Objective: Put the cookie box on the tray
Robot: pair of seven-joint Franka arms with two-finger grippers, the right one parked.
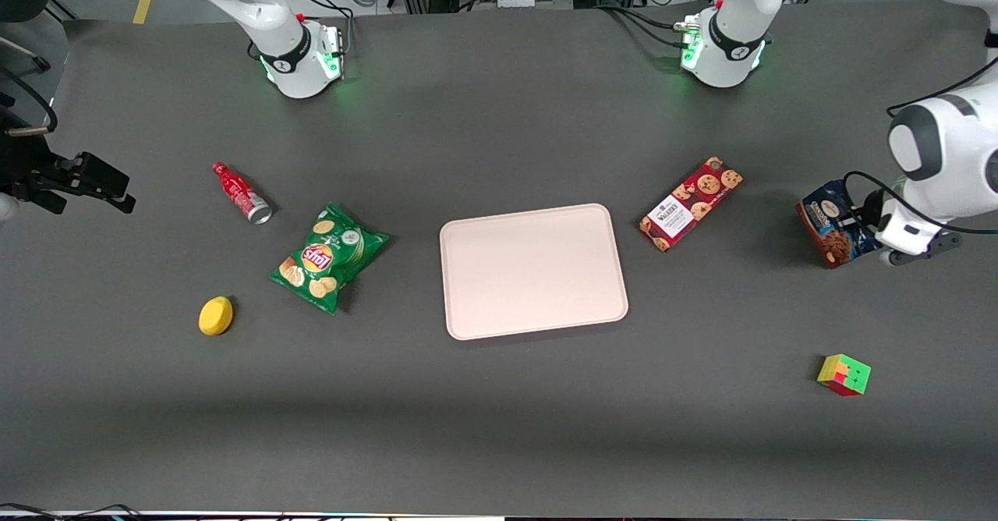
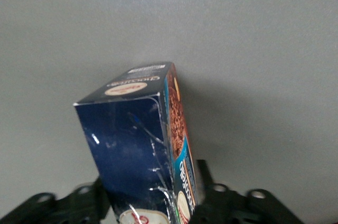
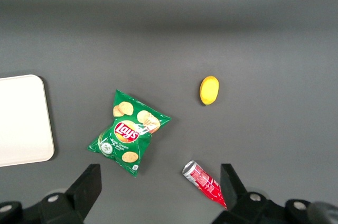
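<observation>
One box is in the pincer [image 1: 861,221]: the navy cookie box [image 1: 834,223], gripped near one end, with the fingers [image 2: 90,203] pressed against its two broad faces and the rest of the pack sticking out ahead of them, as the left wrist view shows. From the front it looks tipped up on an edge or just off the table [image 1: 499,427], at the working arm's end; whether its low corner touches the surface I cannot tell. The tray [image 1: 533,271] lies well away from the pincer, toward the table's middle, and it is bare. Between pincer and tray sits the red box [image 1: 691,203], slightly farther from the front camera than a straight line across. That is the first hazard: a low carry could clip it or push it along, so the box probably needs height before it travels. The second is the grip itself. Held by one end, the long pack can swing or slide between the fingers, and its glossy, creased wrapping looks slippery; a quick swing could twist it loose. Third, letting go too high or with the box tilted could let it topple over the tray's low rim. The cube [image 1: 844,374], nearer the front camera than the pincer, seems clear of the path.
</observation>
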